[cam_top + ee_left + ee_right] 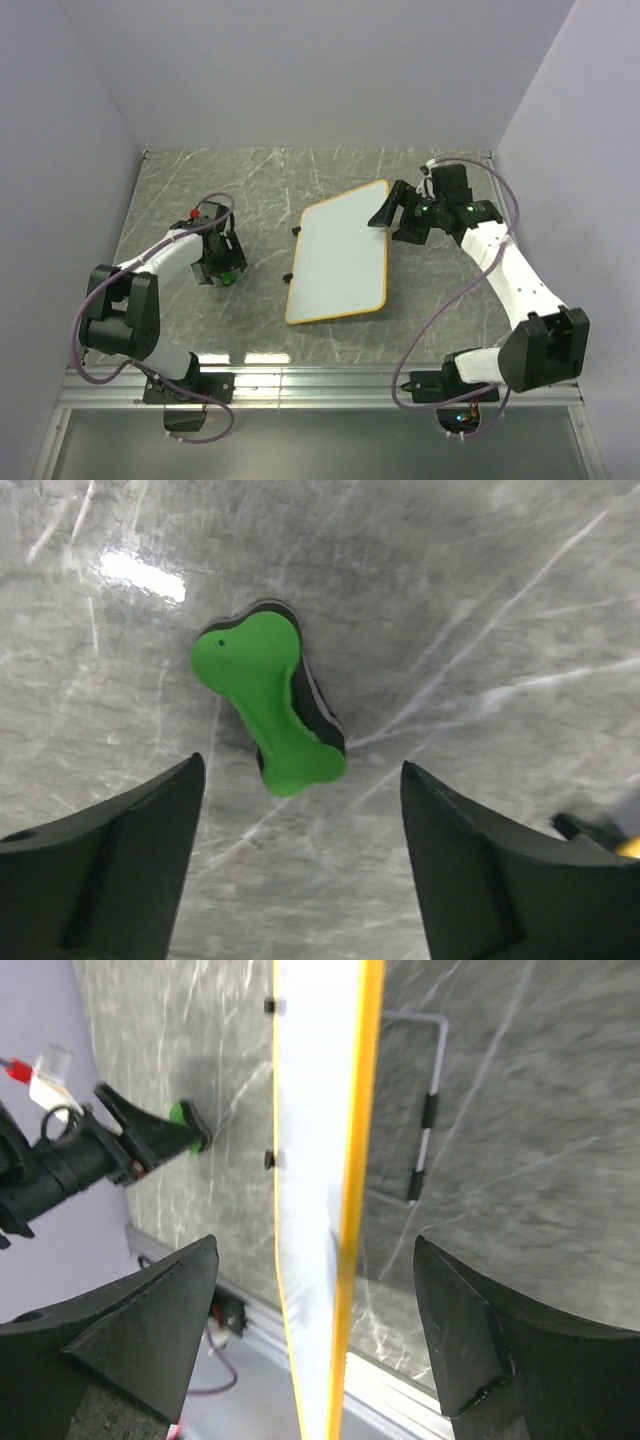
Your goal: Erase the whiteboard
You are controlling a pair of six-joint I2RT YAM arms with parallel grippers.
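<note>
Whiteboard (338, 255), smooth, rounded-cornered, orange-rimmed, sits on veined grey table (200, 180).

The whiteboard (340, 255), set between the two sides of the black right pincer (397, 218), has a plain white face, a thin orange-yellow rim and two small black clips (297, 230) on the edge far from that pincer. Just ahead of the black left pincer (222, 262) lies a bright green eraser (265, 695) with a black layer beneath. The surface (180, 190) under both pincers is grey, marbled with pale veins, and the arms (510, 270) behind them are white with black joints.
</note>
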